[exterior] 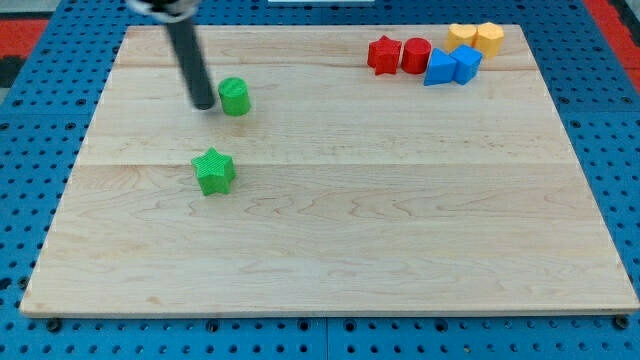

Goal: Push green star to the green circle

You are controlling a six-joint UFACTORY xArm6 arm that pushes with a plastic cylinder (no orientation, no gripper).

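The green star [214, 171] lies on the wooden board [330, 250], left of the middle. The green circle [234, 96] stands above it, toward the view's top, a clear gap between the two. My tip [203, 104] rests on the board just left of the green circle, close to it or touching it, and above the green star. The dark rod rises from the tip toward the view's top left.
A cluster of blocks sits at the board's top right: a red star [383, 54], a red circle [416, 55], two blue blocks [440, 68] [466, 63], and two yellow blocks [461, 36] [489, 38]. Blue pegboard surrounds the board.
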